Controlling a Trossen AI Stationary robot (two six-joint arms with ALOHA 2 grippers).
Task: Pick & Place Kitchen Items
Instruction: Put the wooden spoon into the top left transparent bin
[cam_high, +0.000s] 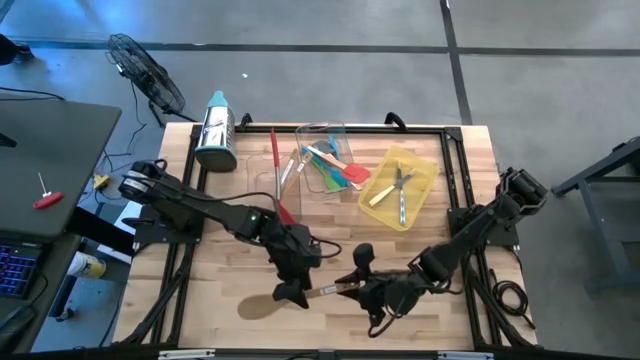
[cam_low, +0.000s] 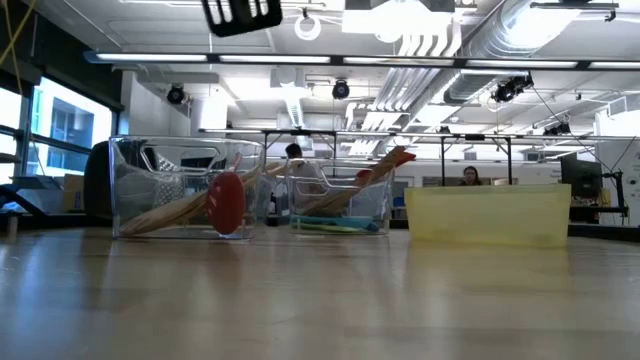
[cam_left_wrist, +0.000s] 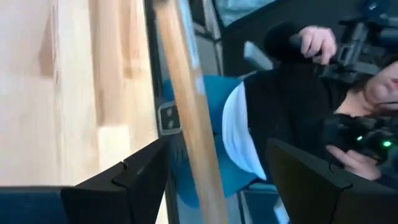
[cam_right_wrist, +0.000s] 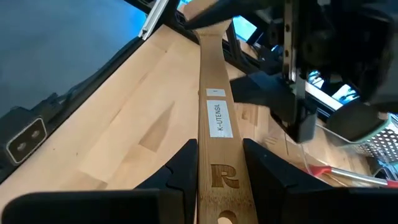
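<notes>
Wooden table (cam_high: 230, 290), clear trays (cam_high: 318, 135), yellow tray (cam_high: 425, 170), grater (cam_high: 215, 130)

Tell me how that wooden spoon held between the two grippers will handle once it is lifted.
The wooden spoon looks like solid wood, so probably stiff, not floppy. The right gripper clamps the flat handle end, a face that likely resists twisting. The long handle and broad bowl reach well past that grip, so the far end may sag or swing; the open left gripper straddles it.
</notes>
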